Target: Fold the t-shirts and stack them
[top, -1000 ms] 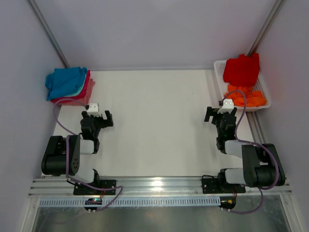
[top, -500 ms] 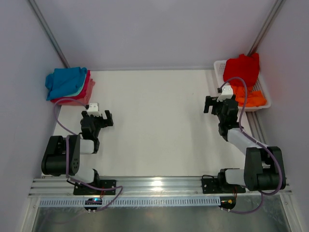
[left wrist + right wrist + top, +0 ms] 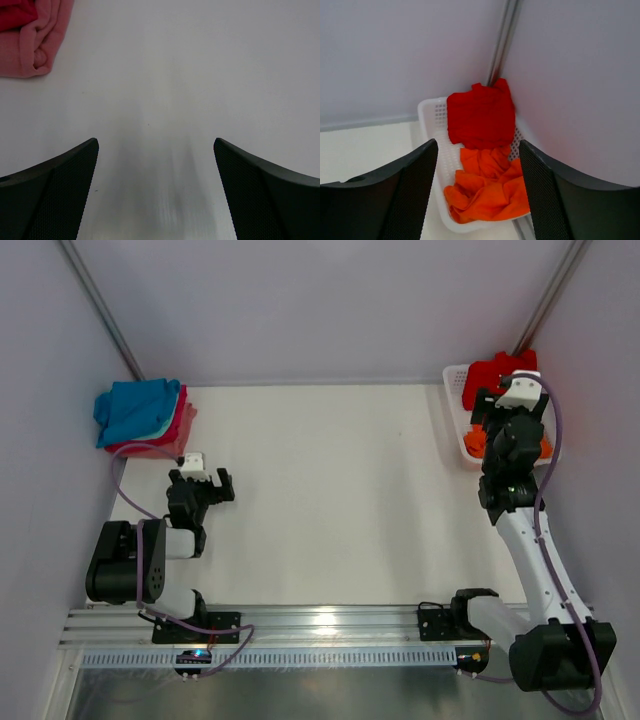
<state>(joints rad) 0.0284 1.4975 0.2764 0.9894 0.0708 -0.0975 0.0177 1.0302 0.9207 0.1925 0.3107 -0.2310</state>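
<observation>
A red t-shirt (image 3: 480,120) and a crumpled bright orange t-shirt (image 3: 490,192) lie in the white mesh basket (image 3: 431,120) at the back right corner. My right gripper (image 3: 479,190) is open and empty, raised above the basket with the orange shirt between its fingers in the wrist view; from above it (image 3: 505,410) covers much of the basket (image 3: 456,420). A folded stack with a blue shirt (image 3: 135,408) on top of teal, pink and red ones (image 3: 182,420) sits at the back left. My left gripper (image 3: 200,483) is open and empty low over the table; the pink fold (image 3: 35,40) shows at its upper left.
White walls close in the table on three sides, with metal poles (image 3: 100,310) in the back corners. The basket stands tight against the right wall (image 3: 580,90). A rail (image 3: 330,625) runs along the near edge by the arm bases.
My right arm has stretched out and risen toward the back right, from the table beside the basket to above the basket. The left arm has not moved.
</observation>
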